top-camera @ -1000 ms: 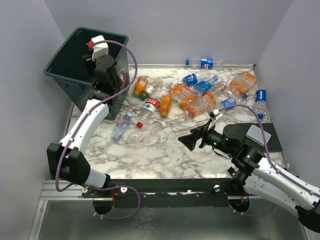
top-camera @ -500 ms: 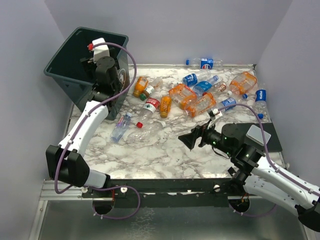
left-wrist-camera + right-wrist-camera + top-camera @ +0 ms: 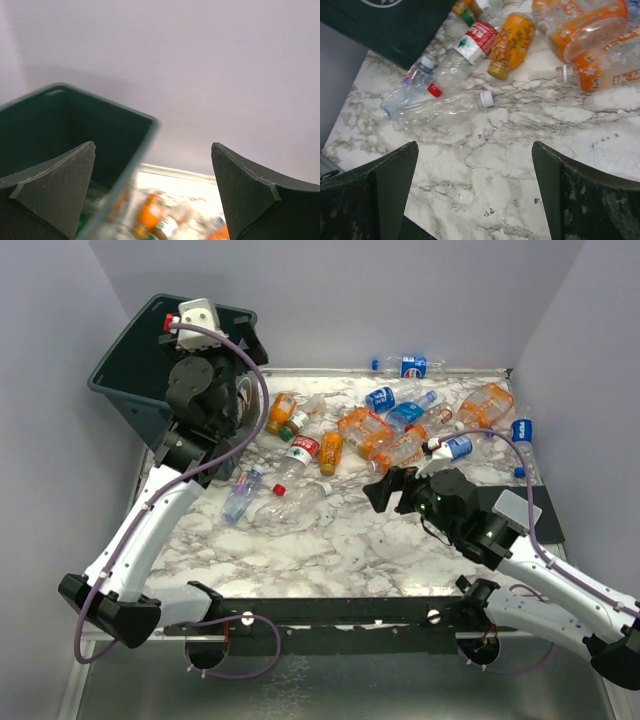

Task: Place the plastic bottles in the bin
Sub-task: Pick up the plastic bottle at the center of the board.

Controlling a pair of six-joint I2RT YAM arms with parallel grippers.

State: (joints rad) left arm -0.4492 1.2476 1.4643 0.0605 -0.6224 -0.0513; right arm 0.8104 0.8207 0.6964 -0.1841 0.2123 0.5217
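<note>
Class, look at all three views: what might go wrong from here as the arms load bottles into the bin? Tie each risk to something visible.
1. The left claw hangs open at the rim of the bin with its purple cable looped beside it; the cable may snag the rim, or the arm nudge the bin.
2. The open right claw faces clear bottles lying against each other; closing might catch two or roll one away.

Table [image 3: 330, 540] was white marble-look w/ grey veins, boxed in by plain pale walls [image 3: 420, 300] at back & both sides. Black rail [image 3: 350, 612] + metal sheet [image 3: 350, 680] ran along near edge. Light soft, even.
</note>
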